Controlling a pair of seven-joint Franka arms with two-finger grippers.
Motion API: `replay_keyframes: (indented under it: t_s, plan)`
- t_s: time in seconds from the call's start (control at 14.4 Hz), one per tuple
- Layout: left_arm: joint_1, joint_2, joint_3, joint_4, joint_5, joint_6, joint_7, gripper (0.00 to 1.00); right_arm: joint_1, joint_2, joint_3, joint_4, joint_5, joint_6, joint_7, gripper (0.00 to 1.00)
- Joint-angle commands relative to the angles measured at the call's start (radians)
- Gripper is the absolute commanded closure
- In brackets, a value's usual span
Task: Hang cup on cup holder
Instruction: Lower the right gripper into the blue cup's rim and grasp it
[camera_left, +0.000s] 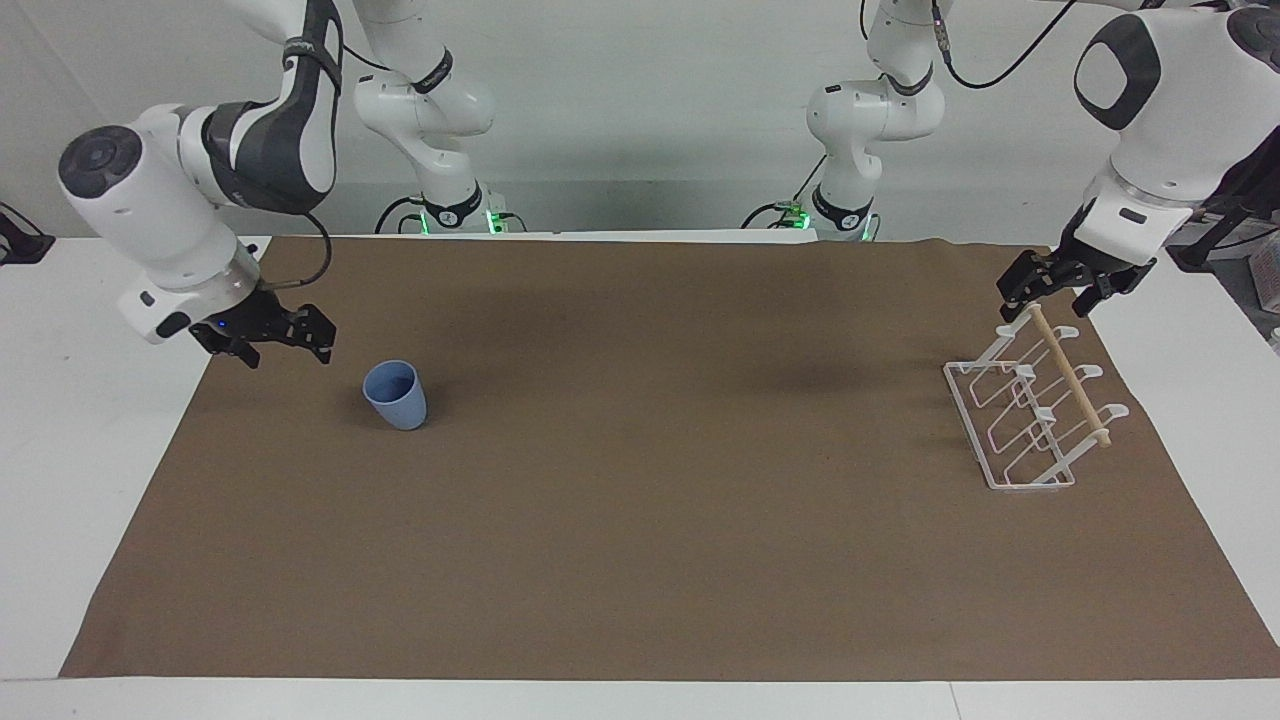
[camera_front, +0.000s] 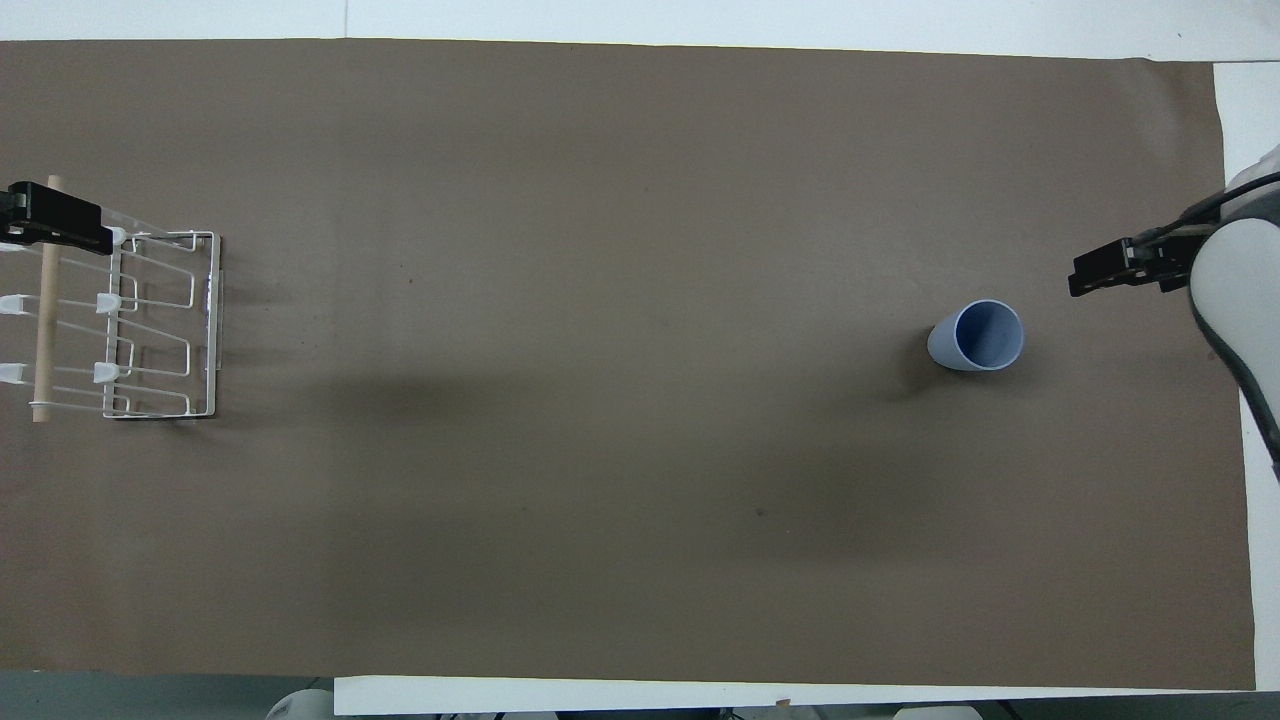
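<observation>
Cup sits upright on the brown mat, left-center of the facing view. Right gripper hangs close beside it, fingers apart, holding nothing. Cup holder is way over at the right edge, left gripper spread open above it.

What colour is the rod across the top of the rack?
Light wooden rod on the white wire rack; facing view.

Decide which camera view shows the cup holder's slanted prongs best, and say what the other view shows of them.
The facing view: the cup holder is seen from the side, so its prongs rise visibly from the base to the wooden dowel. The overhead view flattens them into wire outlines on the brown mat.
</observation>
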Motion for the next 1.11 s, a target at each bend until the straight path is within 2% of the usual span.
replay_keyframes:
  t_s: [0.0, 0.35, 0.62, 0.76, 0.9, 1.04]
  plan:
    - [-0.009, -0.030, 0.005, -0.031, -0.006, -0.002, -0.013, 0.00, 0.028, -0.029, 0.006, -0.095, 0.021, 0.056, -0.015, 0.01]
    - [-0.009, -0.030, 0.005, -0.031, -0.006, -0.002, -0.008, 0.00, 0.063, -0.024, 0.006, -0.230, 0.021, 0.241, -0.015, 0.03]
    - [-0.009, -0.030, 0.005, -0.031, -0.006, -0.001, -0.007, 0.00, 0.062, -0.023, 0.006, -0.258, 0.021, 0.260, -0.067, 0.09]
    - [-0.009, -0.030, 0.004, -0.031, -0.006, -0.001, -0.007, 0.00, 0.063, -0.024, 0.006, -0.275, 0.021, 0.277, -0.068, 0.16]
    - [-0.009, -0.030, 0.004, -0.033, -0.006, -0.001, -0.007, 0.00, 0.065, -0.023, 0.006, -0.284, 0.021, 0.292, -0.071, 0.27]
    - [-0.010, -0.030, 0.004, -0.033, -0.006, -0.001, -0.007, 0.00, 0.065, 0.005, 0.006, -0.284, 0.021, 0.300, -0.087, 0.43]
